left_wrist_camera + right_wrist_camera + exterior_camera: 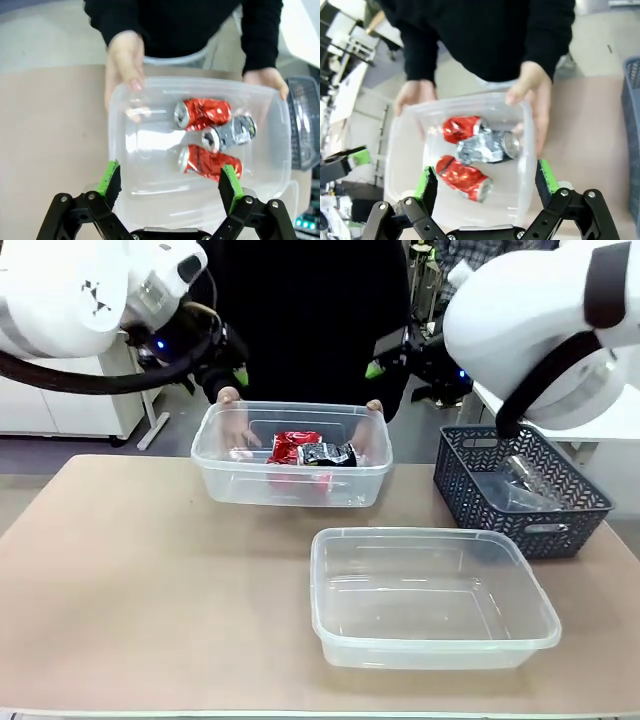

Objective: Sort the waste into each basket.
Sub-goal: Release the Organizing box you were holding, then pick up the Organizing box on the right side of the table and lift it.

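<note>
A person's two hands (229,397) hold a clear tub (215,475) at the far middle of the table. In it lie three crushed cans: a red one (202,112), a silver and black one (230,134) and a second red one (210,162). A second clear tub (430,640) stands empty nearer to me. My left gripper (170,180) hovers open above the held tub with nothing between its fingers. Beside it, my right gripper (486,180) is open too, above the same tub (400,150). From the front, the left gripper (228,370) and right gripper (385,365) hang raised on either side of the person.
A dark grey lattice basket (470,490) stands at the right of the table with clear plastic bottles (525,480) inside. The person in black stands close behind the far tub. The brown tabletop (130,580) stretches off to the left.
</note>
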Controlling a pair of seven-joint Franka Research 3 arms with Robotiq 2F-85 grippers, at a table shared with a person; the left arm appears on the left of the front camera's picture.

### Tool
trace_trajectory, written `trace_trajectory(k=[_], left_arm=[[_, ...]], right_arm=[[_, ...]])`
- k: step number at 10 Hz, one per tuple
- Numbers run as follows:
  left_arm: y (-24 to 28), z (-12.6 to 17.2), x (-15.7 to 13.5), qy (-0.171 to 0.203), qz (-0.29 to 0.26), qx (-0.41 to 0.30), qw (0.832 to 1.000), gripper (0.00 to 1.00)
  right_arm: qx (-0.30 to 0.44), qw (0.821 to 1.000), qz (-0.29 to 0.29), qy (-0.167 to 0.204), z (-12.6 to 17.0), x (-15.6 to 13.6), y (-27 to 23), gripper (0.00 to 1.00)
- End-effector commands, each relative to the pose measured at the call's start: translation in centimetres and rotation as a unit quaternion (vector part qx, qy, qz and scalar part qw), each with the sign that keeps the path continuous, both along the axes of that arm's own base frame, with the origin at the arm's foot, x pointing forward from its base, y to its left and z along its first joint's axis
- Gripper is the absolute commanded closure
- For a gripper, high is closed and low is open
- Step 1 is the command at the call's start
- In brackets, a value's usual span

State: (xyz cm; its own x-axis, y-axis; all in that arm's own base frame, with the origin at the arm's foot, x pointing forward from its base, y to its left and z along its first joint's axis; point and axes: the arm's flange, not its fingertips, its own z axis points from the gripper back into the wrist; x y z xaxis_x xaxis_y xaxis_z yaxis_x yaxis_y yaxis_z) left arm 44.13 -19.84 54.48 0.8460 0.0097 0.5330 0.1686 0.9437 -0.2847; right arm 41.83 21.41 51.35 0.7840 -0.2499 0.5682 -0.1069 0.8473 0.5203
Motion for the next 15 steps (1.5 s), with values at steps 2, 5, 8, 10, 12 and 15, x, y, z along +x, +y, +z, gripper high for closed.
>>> trace_trajectory(k=[2, 5, 8, 10, 12, 15], left_arm=[[0.1, 1.1, -0.1, -0.022, 0.026, 0.012, 0.999, 0.0], [0.1, 1.1, -0.1, -0.022, 0.026, 0.012, 0.999, 0.0], [1.0, 3.3, -1.9, -0.013, -0.046, -0.043, 0.998, 0.0], [-1.3, 6.8, -5.5, 0.075, -0.028, -0.13, 0.988, 0.0], [-8.3, 4.7, -6.2, 0.186, -0.056, -0.082, 0.977, 0.0], [-17.3, -2.4, -7.0, 0.317, -0.178, 0.013, 0.931, 0.0]], right_arm=[[0.012, 1.0, 0.0, -0.018, 1.7, -0.5, 0.3, 0.0], [0.012, 1.0, 0.0, -0.018, 1.7, -0.5, 0.3, 0.0], [0.006, 1.0, 0.001, -0.017, 1.7, -0.5, 0.1, 0.0], [0.166, 0.979, 0.051, 0.109, 4.7, -5.7, -7.9, 0.0], [0.103, 0.984, 0.088, 0.119, 4.4, -10.0, -14.4, 0.0], [-0.141, 0.979, 0.134, 0.058, 1.4, -15.1, -17.5, 0.0]])
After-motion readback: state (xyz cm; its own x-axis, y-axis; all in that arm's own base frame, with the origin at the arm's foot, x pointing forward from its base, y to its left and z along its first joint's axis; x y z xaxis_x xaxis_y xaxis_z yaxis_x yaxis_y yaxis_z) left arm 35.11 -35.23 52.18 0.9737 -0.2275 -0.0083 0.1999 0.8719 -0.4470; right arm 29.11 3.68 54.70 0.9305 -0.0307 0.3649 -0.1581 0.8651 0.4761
